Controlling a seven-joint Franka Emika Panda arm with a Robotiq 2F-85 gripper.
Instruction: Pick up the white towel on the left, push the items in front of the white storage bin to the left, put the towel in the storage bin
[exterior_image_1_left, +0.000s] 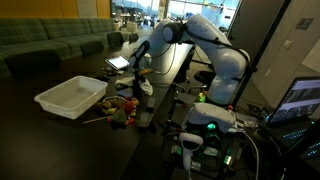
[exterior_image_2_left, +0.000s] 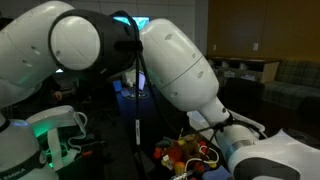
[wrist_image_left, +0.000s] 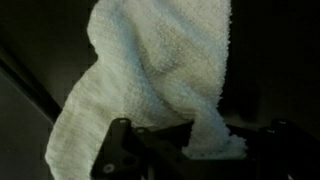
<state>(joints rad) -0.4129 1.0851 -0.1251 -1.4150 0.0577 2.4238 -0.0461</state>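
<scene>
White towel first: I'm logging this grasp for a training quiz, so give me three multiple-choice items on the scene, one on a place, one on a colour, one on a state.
1. In an exterior view, where does the white rectangular plastic storage bin sit relative to the pile of small colourful items?
A. image-left of it
B. image-right of it
C. on top of it

2. What colour is the fluffy terry towel in the wrist view?
A. red
B. white
C. blue

3. What is the gripper doing?
A. open, empty
B. shut on the towel
C. resting in the bin

Answers: A, the bin lies image-left of the pile; B, the cloth is plainly white; B, the dark fingers pinch the towel's lower edge.
</scene>
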